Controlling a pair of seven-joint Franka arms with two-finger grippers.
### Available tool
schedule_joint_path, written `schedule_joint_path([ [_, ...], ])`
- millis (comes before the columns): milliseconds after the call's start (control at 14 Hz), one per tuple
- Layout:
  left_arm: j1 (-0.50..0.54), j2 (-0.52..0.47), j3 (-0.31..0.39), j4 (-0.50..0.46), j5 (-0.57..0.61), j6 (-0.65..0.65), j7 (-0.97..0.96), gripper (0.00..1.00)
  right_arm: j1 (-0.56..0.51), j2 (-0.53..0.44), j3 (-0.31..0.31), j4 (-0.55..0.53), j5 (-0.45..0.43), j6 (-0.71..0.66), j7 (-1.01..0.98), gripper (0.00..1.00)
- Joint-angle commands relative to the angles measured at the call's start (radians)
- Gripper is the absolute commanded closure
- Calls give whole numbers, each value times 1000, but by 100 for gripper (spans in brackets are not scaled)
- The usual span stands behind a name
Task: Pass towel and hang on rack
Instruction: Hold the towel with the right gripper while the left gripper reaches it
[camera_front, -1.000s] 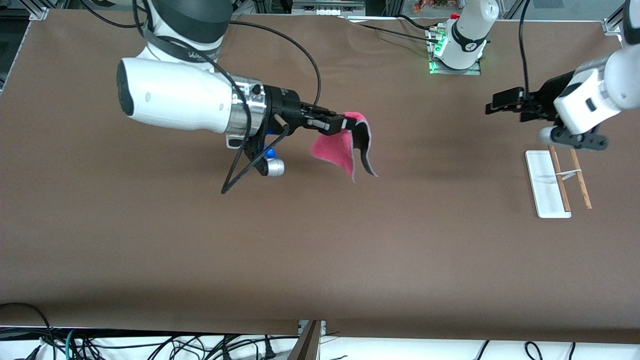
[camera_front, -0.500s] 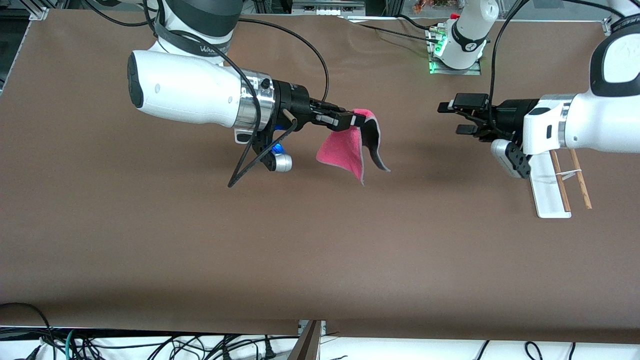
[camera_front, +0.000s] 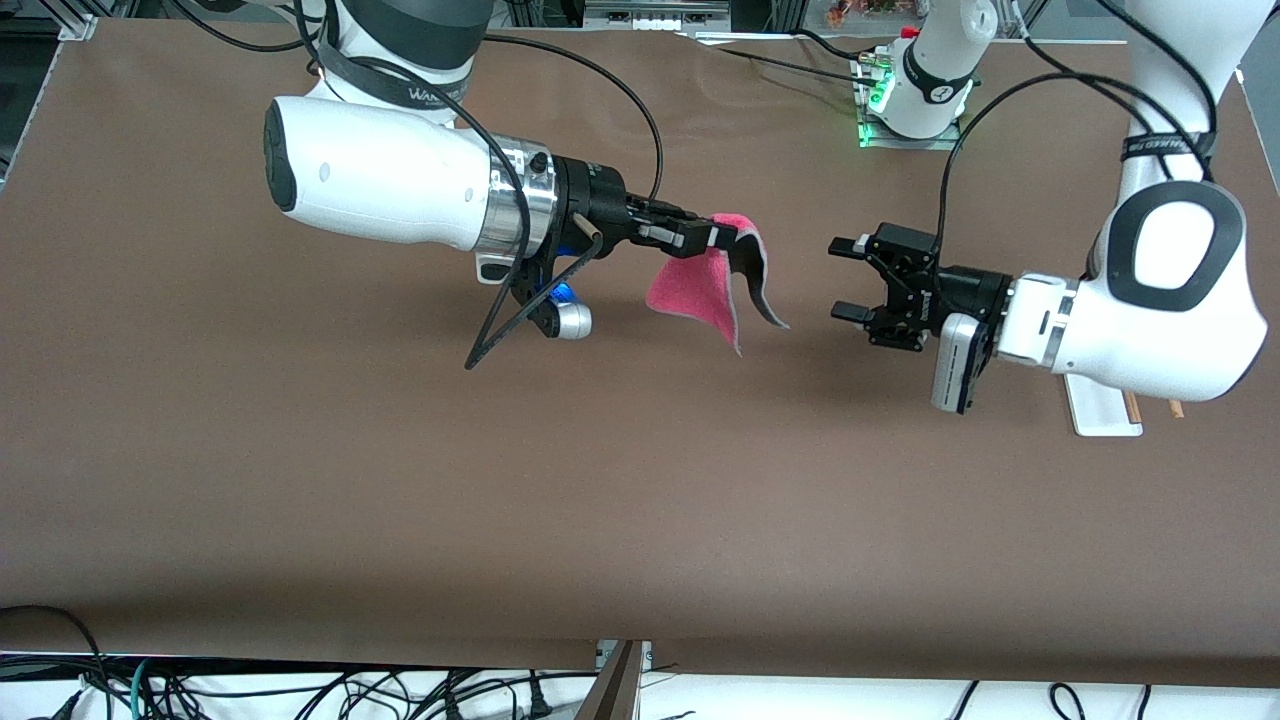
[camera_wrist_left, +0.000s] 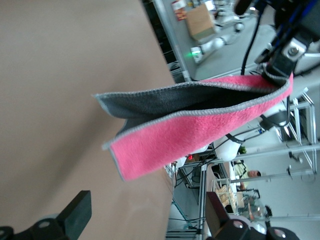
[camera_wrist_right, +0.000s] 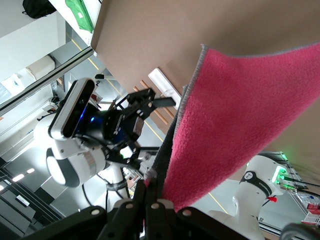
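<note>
No legible writing; brown counter (camera_front: 640, 480), cables along its edge. Right gripper (camera_front: 722, 240) jaws clamp the towel (camera_front: 700, 295); left gripper (camera_front: 850, 280) jaws gape beside it.

A brown table (camera_front: 640, 480) is seen, with dark cables (camera_front: 300, 690) bunched along its edge nearest the front camera.

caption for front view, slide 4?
Right hand holds towel above table; open left hand faces it, ready for handover.
</note>
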Motion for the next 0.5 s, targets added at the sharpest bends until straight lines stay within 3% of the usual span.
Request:
schedule_joint_path([
  [0,-19,49,2,25,-48,42,243,0,3,-12,1,-8,7,13,17,100],
  [214,-39,100,2,25,-132,63,420,0,3,-12,1,-8,6,13,17,100],
  [429,-52,105,2,7,-143,88,561,0,3,-12,-1,-8,6,13,17,100],
])
